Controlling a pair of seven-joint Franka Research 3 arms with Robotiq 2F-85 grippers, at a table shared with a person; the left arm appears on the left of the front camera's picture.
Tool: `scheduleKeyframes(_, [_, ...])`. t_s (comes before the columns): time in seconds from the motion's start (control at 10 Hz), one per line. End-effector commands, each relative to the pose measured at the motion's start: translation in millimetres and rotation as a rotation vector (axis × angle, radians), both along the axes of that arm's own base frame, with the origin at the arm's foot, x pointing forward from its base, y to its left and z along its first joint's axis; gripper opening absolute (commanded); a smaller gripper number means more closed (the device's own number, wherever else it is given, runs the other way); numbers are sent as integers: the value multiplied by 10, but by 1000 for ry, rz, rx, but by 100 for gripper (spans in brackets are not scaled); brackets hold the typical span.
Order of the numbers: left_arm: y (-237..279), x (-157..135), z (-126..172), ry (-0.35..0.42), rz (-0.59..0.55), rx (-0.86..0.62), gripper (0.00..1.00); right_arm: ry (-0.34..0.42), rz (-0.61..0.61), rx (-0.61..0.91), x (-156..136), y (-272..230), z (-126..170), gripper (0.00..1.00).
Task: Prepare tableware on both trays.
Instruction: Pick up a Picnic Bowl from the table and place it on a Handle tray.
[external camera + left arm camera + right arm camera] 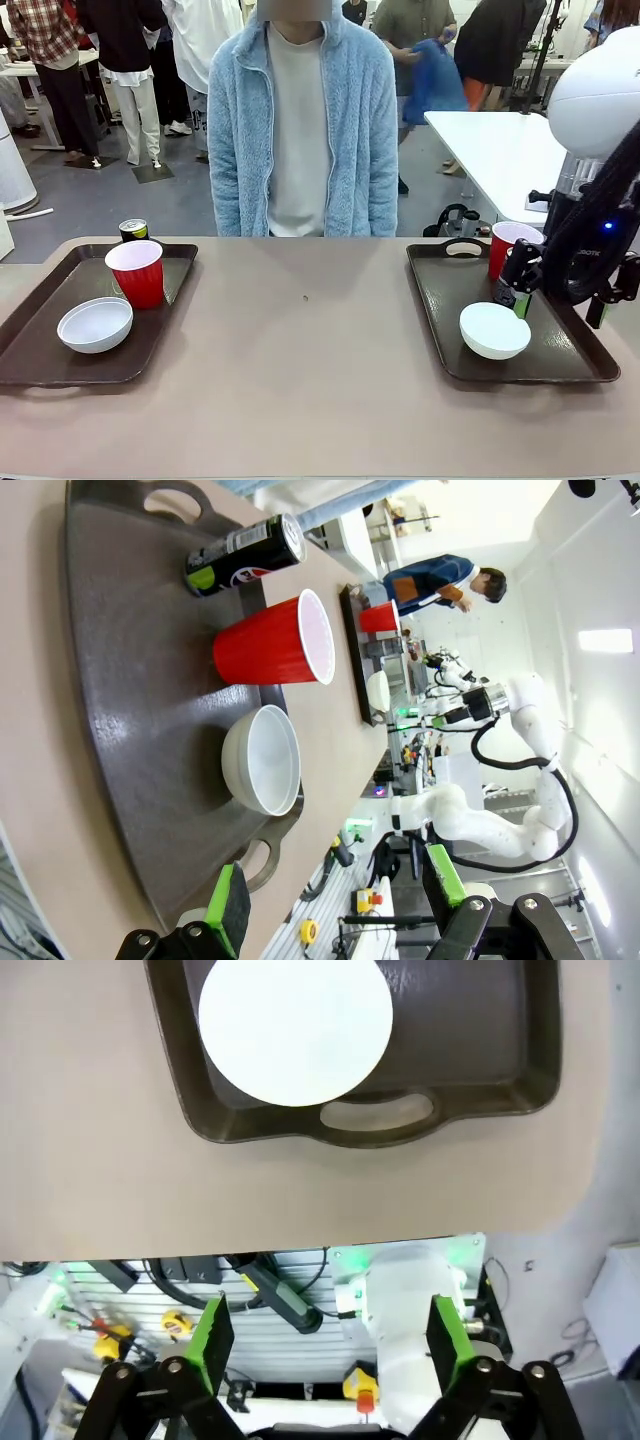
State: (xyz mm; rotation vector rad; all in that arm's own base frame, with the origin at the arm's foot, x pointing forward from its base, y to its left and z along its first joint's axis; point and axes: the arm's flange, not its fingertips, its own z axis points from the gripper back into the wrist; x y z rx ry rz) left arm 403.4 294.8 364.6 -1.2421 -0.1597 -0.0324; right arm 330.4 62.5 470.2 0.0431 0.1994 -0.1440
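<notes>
Right hand [528,285] open, empty, high over table's near edge | left hand [335,895] open, seemingly empty

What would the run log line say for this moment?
left tray: cup, bowl, can aboard | right tray: cup, bowl, can aboard | right gripper: open over table's near edge | left gripper: open, empty

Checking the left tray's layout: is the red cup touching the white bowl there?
Apart. The left wrist view shows bare tray floor between the red cup and the white bowl.
</notes>
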Motion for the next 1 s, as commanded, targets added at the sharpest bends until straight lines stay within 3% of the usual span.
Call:
scheduleKeyframes(0.0, [7,-24,16,-10,-4,6,92,21,15,8,95,-9,-44,100])
scheduleKeyframes(0.9, [7,-24,16,-10,-4,6,92,21,15,8,95,-9,-44,100])
